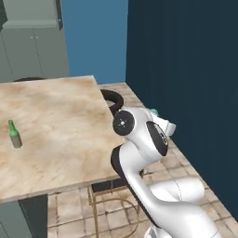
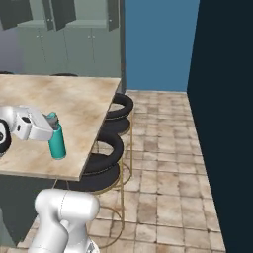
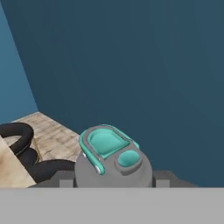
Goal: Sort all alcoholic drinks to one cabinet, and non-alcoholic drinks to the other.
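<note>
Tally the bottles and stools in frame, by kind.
Green glass bottle, standing on the table: 1
Teal bottle with grey cap, in the gripper: 1
Black round stools at the table's edge: 4
Total: 6

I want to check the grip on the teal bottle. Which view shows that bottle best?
The right base view: the teal bottle shows full length, upright above the table edge, with the gripper shut around its upper part. The hand view gives just its grey cap from above. The left base view shows a sliver of teal behind the arm.
</note>
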Tool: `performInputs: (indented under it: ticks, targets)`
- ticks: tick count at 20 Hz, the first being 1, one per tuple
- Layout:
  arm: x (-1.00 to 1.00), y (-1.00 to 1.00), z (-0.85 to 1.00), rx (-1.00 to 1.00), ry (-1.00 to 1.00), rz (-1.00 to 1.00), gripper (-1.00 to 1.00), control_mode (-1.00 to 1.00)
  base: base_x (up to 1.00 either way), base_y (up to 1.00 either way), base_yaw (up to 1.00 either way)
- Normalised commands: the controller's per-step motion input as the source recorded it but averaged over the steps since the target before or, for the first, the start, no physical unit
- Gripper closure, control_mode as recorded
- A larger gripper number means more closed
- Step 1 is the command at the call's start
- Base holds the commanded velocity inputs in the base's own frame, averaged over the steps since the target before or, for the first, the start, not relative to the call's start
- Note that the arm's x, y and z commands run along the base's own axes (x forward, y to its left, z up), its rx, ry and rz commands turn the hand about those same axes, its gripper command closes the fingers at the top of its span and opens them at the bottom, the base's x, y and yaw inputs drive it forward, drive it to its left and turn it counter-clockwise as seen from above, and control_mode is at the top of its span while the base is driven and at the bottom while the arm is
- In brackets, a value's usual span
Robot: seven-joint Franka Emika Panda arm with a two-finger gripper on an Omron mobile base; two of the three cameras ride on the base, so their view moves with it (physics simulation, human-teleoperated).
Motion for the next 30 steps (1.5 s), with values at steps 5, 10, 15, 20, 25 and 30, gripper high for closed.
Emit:
performInputs:
  ticks: [5, 10, 15, 20, 25, 30]
  targets:
    - [0.0, 0.0, 0.0, 0.0, 0.0, 0.0, 1.0, 1.0, 0.45, -0.72, 0.01]
    - [0.0, 0.0, 0.0, 0.0, 0.0, 0.0, 1.0, 1.0, 0.68, -0.65, 0.08]
    - [0.0, 0.0, 0.0, 0.0, 0.0, 0.0, 1.0, 1.0, 0.69, -0.65, 0.1]
    - [0.0, 0.0, 0.0, 0.0, 0.0, 0.0, 1.0, 1.0, 0.72, -0.56, 0.12]
    - [0.0, 0.0, 0.0, 0.0, 0.0, 0.0, 1.0, 1.0, 0.83, -0.42, 0.15]
    - [0.0, 0.0, 0.0, 0.0, 0.0, 0.0, 1.0, 1.0, 0.91, -0.31, 0.19]
